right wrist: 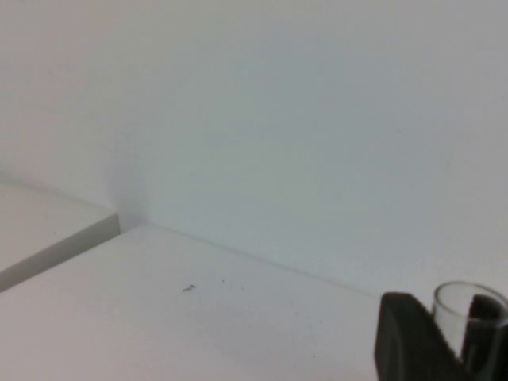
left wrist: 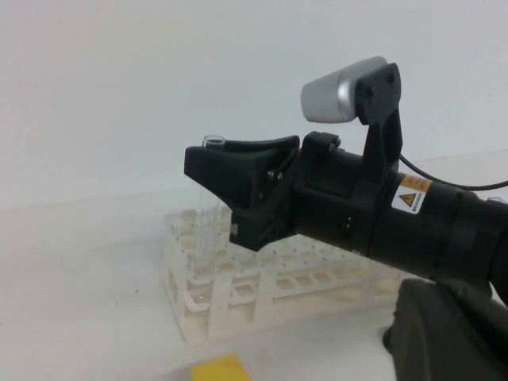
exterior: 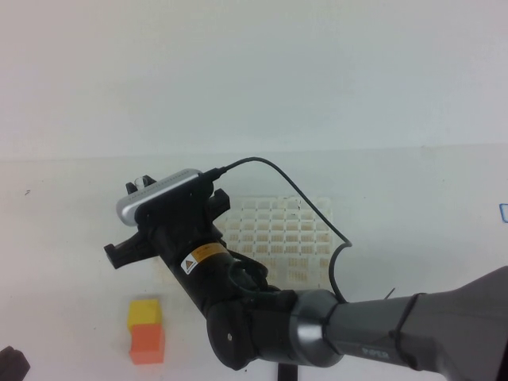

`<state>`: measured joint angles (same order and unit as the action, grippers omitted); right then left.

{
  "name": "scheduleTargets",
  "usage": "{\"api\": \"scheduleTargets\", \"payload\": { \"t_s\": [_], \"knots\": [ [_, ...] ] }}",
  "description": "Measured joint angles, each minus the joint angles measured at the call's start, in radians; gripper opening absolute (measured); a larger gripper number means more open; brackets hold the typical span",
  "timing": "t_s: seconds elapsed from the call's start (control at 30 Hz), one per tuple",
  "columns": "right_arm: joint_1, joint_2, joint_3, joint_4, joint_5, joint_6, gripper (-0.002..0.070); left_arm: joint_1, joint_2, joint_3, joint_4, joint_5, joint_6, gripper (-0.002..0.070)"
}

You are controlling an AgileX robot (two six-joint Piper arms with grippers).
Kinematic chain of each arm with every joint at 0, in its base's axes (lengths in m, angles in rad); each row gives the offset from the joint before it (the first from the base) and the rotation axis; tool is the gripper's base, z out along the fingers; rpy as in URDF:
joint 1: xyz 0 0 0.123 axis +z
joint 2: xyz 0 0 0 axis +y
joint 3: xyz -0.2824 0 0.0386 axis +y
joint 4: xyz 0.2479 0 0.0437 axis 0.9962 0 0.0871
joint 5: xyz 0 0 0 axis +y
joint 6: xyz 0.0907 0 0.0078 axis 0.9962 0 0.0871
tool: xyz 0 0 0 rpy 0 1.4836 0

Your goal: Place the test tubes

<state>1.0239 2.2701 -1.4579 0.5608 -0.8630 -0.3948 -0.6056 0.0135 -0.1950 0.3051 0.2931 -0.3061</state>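
Between the closed fingers (right wrist: 405, 337) of the right gripper (left wrist: 221, 163) a clear glass test tube (left wrist: 212, 144) is held upright. Its open rim is seen just above the black fingers, and its lower part is hidden behind the wrist in the high view. The gripper is carried above the table (exterior: 413, 190), at the middle left of the high view. Just beside the gripper, toward the robot's right, a white test tube rack (exterior: 279, 236) is laid flat on the table. Whether the tube's foot touches anything cannot be told. Near the gripper, on the robot's side of it, a yellow block (exterior: 144, 312) lies just behind an orange block (exterior: 148, 344). Well apart from the right gripper, at the near left corner, only a dark edge of the left gripper (exterior: 11, 363) is shown.
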Motion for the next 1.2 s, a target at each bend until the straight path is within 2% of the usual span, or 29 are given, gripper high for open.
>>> {"api": "scheduleTargets", "payload": {
  "t_s": [0.53,1.2],
  "knots": [
    [-0.002,0.016,0.000,-0.002,0.078,-0.046,0.0125,0.000,0.000,0.000,0.000,0.000,0.000,-0.0001],
    [-0.002,0.031,-0.008,-0.002,0.072,-0.046,0.0125,0.000,0.000,0.000,0.000,0.000,0.000,-0.0001]
  ]
}}
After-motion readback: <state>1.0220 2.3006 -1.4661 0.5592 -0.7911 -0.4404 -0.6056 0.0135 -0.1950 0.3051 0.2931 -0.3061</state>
